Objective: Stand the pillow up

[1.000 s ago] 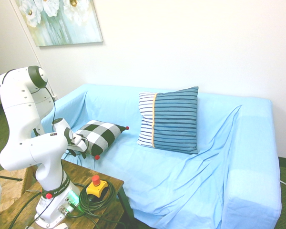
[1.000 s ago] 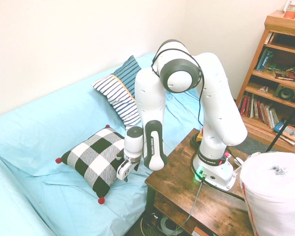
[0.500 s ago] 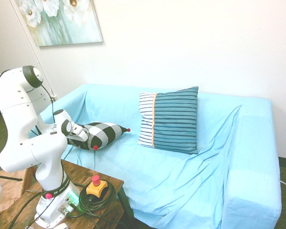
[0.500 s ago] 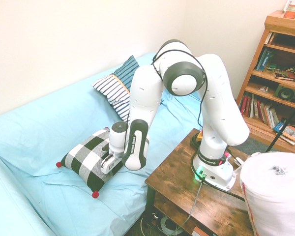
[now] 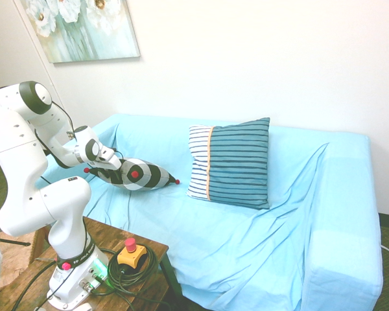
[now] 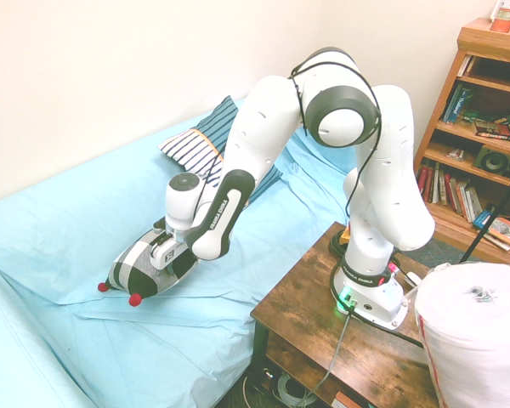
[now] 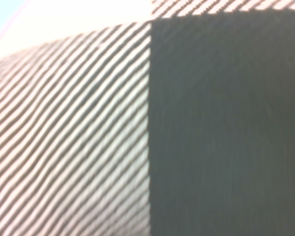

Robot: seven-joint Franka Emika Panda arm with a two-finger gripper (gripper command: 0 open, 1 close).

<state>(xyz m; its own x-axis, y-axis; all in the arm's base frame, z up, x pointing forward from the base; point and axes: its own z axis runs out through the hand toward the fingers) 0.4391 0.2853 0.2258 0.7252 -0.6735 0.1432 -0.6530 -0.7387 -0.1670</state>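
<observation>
In the first exterior view, your checked pillow (image 5: 144, 176) has its near corner raised toward 12 o'clock; your gripper (image 6: 160, 258) meets it, jaw opening impossible to tell.

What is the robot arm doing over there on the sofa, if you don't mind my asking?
The gripper is at the checked pillow, which is tipped up partway on the seat of the blue-covered sofa, not fully upright. It seems to be trying to stand the pillow up. The striped cushion leans against the backrest, apart from the arm.
</observation>
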